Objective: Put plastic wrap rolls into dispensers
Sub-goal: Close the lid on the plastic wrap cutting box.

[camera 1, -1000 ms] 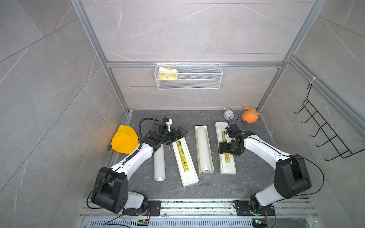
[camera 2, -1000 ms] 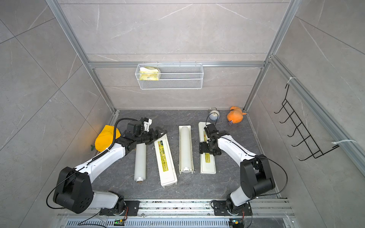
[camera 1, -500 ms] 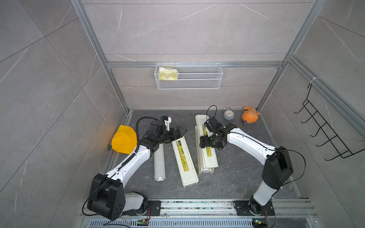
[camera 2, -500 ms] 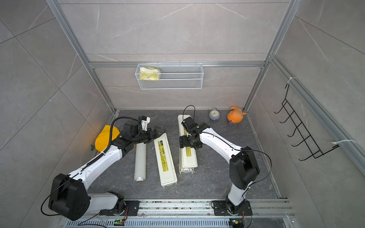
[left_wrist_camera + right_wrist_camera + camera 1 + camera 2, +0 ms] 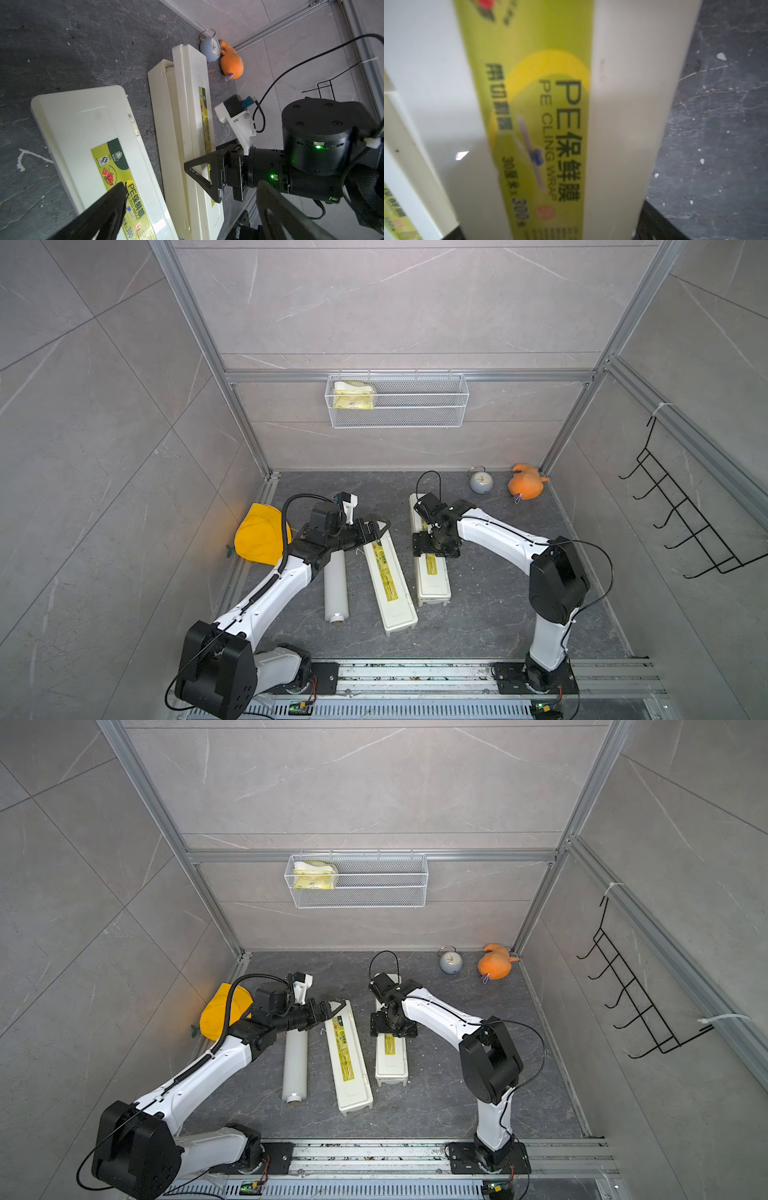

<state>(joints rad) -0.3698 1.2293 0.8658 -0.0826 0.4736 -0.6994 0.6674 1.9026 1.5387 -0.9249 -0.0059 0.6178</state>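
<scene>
Milky plastic wrap roll (image 5: 336, 589), tan core end, lies on dark veined worktop (image 5: 498, 614) beside glossy white boxy left dispenser (image 5: 390, 585); left end effector (image 5: 375, 533) open over its far end; right end effector (image 5: 436, 551) spread wide across labelled lid of right dispenser (image 5: 433, 578).
</scene>
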